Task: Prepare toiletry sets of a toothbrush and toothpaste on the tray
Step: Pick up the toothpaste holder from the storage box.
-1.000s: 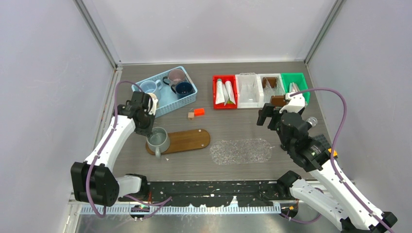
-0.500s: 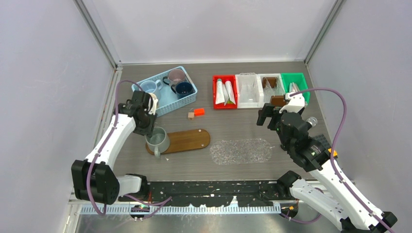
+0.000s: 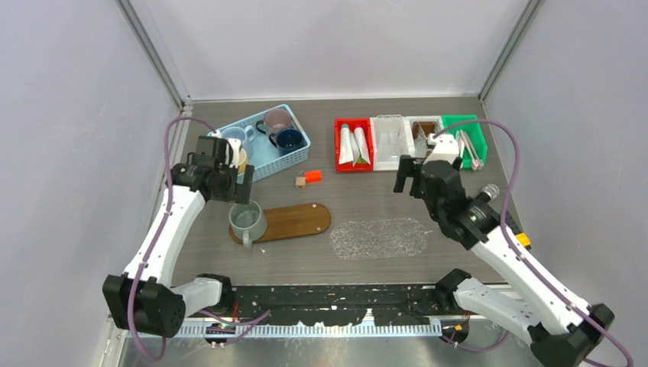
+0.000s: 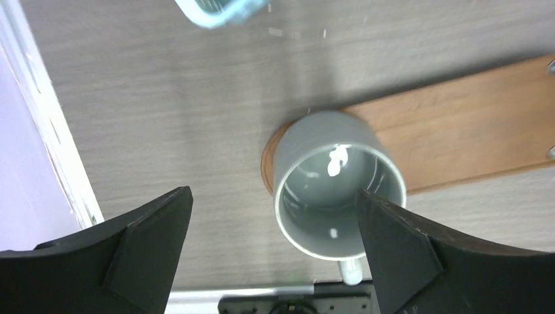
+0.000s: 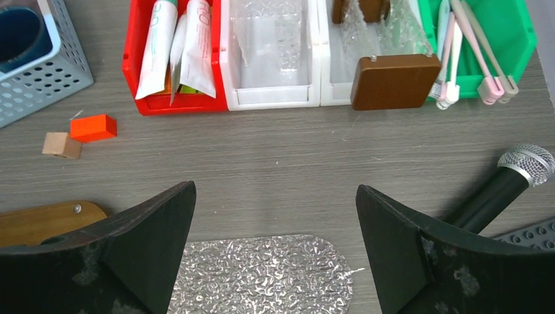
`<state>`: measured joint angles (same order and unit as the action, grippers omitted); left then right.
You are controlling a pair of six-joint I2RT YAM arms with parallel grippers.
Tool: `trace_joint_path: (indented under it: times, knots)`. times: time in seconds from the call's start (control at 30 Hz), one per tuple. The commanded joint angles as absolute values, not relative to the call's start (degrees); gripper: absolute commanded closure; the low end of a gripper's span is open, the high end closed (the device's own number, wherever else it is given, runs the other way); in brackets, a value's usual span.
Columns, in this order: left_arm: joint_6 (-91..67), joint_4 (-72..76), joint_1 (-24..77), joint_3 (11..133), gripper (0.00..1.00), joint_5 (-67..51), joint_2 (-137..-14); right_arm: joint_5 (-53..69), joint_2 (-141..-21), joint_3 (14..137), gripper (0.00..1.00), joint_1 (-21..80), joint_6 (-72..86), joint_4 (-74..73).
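Grey-green mug [image 4: 337, 190]: one, on tray [image 4: 458, 131] | toothpaste tubes [image 5: 194, 49]: a few, red bin [image 5: 183, 104] | left jaws, right jaws: spread

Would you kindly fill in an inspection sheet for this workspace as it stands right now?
Surface: grey wood-grain table with a few small white flecks.
Job's things: grey-green mug upright and empty on the left end of the wooden tray; toothpaste tubes in the red bin; toothbrushes in the green bin; other mugs in the blue basket.
Clutter: orange block, small wooden cube, microphone.
Grippers: left gripper open above the mug; right gripper open, empty.
Cables: purple cable arching over each arm, snagged on nothing seen.
Surroundings: plain walls, nothing seen.
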<state>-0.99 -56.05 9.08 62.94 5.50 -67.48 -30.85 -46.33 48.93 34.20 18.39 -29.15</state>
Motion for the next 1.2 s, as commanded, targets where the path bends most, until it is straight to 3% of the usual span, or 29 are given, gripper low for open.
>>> trace_joint_path:
  times: [0.0, 0.23, 0.57, 0.8, 1.17]
  knots:
    - [-4.4, -48.3, 8.8, 66.9, 0.00, 4.5, -63.7, -29.4, -55.1, 57.0, 0.00, 34.5, 18.3, -30.6]
    - [-12.9, -35.7, 8.8, 66.3, 0.00, 10.1, -60.4, -29.7, -71.7, 71.4, 0.00, 33.2, 16.5, -38.3]
    - [-10.7, -34.9, 11.9, 61.8, 0.00, 12.9, -56.8, -18.7, -92.6, 86.5, 0.02, 19.0, 21.1, -37.7]
    - [-10.0, -35.0, 14.0, 60.1, 0.00, 15.8, -54.7, -15.1, -106.1, 97.4, 0.33, 11.8, 21.9, -37.6]
    - [-10.4, -35.5, 14.0, 60.2, 0.00, 15.6, -57.8, -11.0, -116.1, 102.7, 0.53, 8.8, 19.3, -35.0]
